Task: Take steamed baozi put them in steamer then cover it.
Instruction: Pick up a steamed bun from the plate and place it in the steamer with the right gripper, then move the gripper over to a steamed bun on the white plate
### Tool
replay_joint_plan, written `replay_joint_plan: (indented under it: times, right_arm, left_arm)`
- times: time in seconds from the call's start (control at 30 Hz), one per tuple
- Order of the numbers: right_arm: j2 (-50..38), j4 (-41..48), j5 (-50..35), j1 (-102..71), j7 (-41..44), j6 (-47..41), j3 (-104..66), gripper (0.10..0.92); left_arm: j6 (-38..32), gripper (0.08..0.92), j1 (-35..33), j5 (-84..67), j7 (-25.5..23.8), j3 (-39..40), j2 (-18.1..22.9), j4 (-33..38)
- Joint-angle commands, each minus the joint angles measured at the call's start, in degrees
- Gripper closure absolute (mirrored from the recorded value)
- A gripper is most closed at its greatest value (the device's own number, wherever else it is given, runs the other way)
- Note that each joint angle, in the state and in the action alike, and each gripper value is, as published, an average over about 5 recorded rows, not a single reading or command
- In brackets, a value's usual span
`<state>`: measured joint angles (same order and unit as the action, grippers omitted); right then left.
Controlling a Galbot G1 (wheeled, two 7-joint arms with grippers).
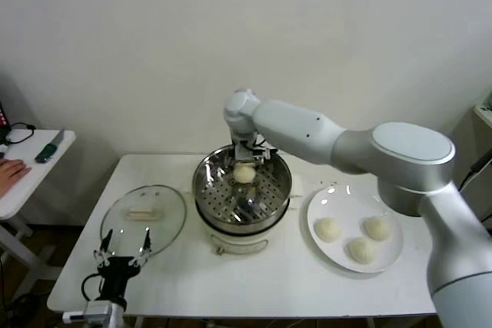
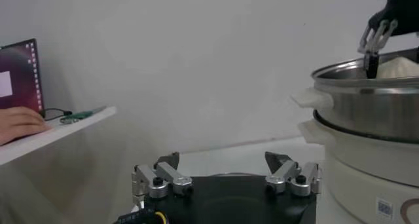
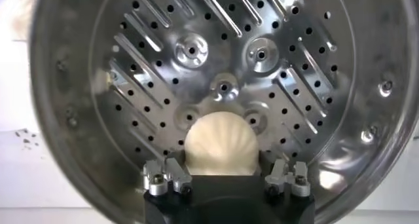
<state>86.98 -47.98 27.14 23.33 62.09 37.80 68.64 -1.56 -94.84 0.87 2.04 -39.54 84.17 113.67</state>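
My right gripper (image 1: 244, 160) hangs over the far side of the steamer (image 1: 201, 190), and between its fingers (image 3: 159, 178) sits one baozi (image 3: 221, 146), pleated on top, just above the perforated tray (image 3: 281, 81). The fingers are open, clear of the bun's flanks, though from the wrist view I can't be sure whether its underside already rests on the steel. It is soft, light dough, so I judge it would dent under any hard squeeze and may cling a little whenever I let go; the widest part of its sides is the right place to hold, never the pleats. Three more baozi wait on the white plate (image 1: 319, 203) on the counter (image 1: 177, 282), to the right of the steamer. My left gripper (image 1: 123, 253) idles above the counter's near edge, fingers spread wide and holding nothing, just beside the glass cover (image 1: 143, 217). That cover looks heavier, rigid and slick; its cream bar handle (image 1: 143, 213) is the sensible place to grip.
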Motion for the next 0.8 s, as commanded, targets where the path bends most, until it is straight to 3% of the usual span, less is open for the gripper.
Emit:
replay_joint_plan:
  times: [0.03, 0.2, 0.5, 0.8]
  right_arm:
    - [2.1, 3.4, 4.8, -2.7, -0.4, 1.1, -1.9, 0.264]
    - [1.4, 2.8, 4.0, -2.2, 0.3, 1.2, -2.6, 0.206]
    - [-3.1, -2.1, -4.3, 3.1, 2.2, 0.8, -3.4, 0.202]
    - [-14.8, -10.2, -27.4, 15.8, 0.1, -9.0, 6.4, 0.203]
  left_arm:
    - [0.0, 0.177, 0.0, 0.1, 0.0, 0.1, 0.1, -0.1]
    - [0.1, 0.177, 0.0, 0.2, 0.2, 0.1, 0.0, 0.0]
    - [0.2, 0.177, -0.5, 0.2, 0.6, 0.1, 0.1, 0.2]
    - [0.5, 0.177, -0.7, -0.6, 1.6, 0.2, -0.2, 0.0]
